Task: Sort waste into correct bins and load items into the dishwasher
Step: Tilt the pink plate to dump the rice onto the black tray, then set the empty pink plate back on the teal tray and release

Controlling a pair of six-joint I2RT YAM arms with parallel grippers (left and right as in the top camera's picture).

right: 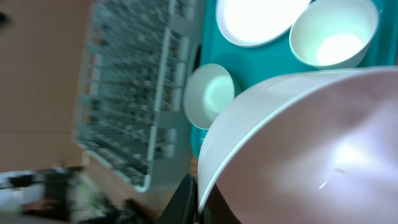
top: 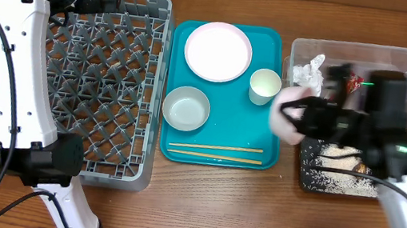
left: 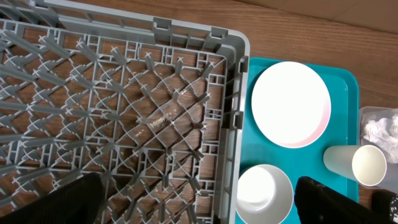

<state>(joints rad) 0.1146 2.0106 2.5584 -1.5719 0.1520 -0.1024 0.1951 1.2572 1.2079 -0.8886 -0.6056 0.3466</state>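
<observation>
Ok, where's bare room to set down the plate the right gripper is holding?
The dish rack floor is bare from its middle to its right wall; the left arm hangs over its left side. The teal tray is crowded: plate, cup, bowl, chopsticks, with only a bare patch between cup and chopsticks.

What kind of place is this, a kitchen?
Probably a mock dish-clearing station on a wooden table: grey dish rack, teal tray with plate and bowl, clear tub holding tissue.
</observation>
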